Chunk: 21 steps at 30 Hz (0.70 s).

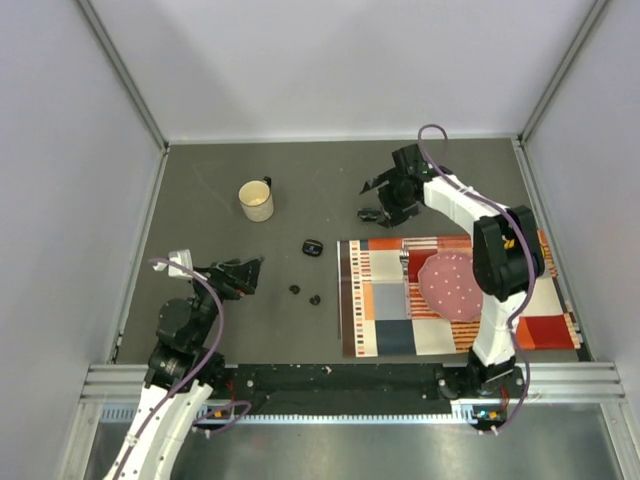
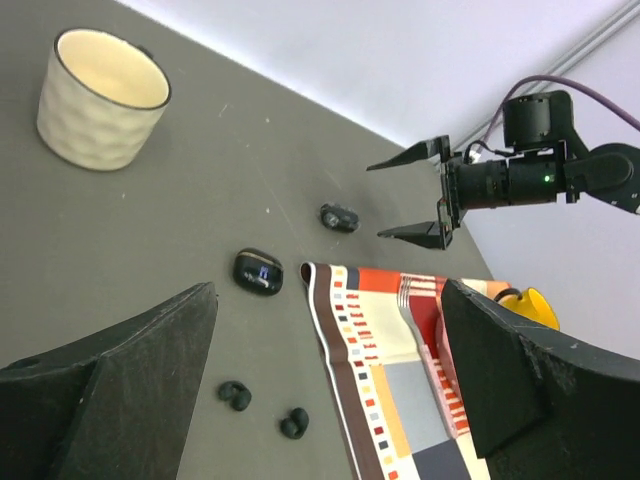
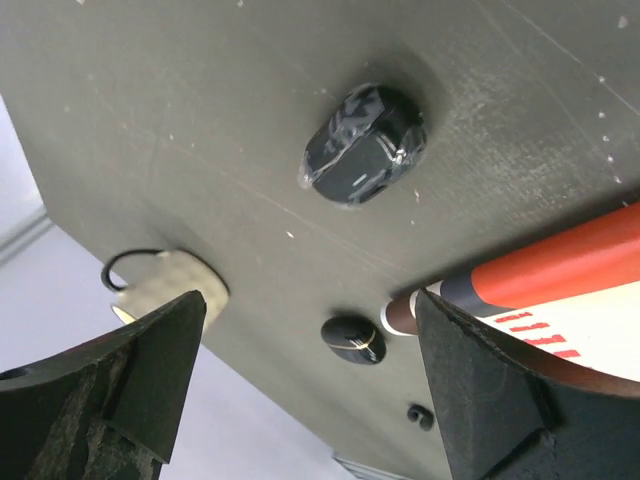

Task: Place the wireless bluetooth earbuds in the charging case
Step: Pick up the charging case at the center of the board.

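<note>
2 earbuds (image 2: 237,395) on tbl (image 2: 130,250), outside cases (image 2: 258,271).

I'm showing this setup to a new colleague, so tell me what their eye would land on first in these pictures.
The bright striped and checked cloth on the right stands out most, with a pink dotted round piece lying on it. Next comes the right gripper, fingers spread open near a black oval case just beyond the cloth's far left corner. A cream mug stands alone at far left.
</note>
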Tool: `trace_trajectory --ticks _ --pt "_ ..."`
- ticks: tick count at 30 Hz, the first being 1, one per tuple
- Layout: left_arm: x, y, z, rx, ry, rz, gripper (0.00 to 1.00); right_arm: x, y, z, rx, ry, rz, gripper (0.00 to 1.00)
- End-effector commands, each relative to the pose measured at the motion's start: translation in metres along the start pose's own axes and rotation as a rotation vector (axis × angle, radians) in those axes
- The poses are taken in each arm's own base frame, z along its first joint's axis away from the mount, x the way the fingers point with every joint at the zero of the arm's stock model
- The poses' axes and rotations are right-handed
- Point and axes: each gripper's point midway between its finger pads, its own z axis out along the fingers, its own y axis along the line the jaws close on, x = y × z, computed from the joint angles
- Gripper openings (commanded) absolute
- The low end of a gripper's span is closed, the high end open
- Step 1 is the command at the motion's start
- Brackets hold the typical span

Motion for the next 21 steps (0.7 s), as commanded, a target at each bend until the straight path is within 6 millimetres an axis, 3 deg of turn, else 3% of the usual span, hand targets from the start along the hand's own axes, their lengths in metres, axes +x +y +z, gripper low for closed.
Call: trace_trajectory --ticks 1,4,13,21 --pt "-0.003 0.003 -0.003 -0.037 0.017 0.038 0.99 -0.013 0.014 0.009 0.006 -0.006 0.191 0.85" --pt "0.003 -0.001 -0.001 -0.021 0.073 0.072 0.99 -0.02 0.014 0.019 0.023 -0.02 0.243 0.79" --pt "0.004 0.002 0.001 -0.053 0.102 0.07 0.99 -0.032 0.004 0.048 0.096 -0.022 0.381 0.75" --pt "0.005 0.005 -0.002 -0.067 0.098 0.058 0.99 -0.048 -0.001 0.05 0.115 -0.092 0.437 0.7"
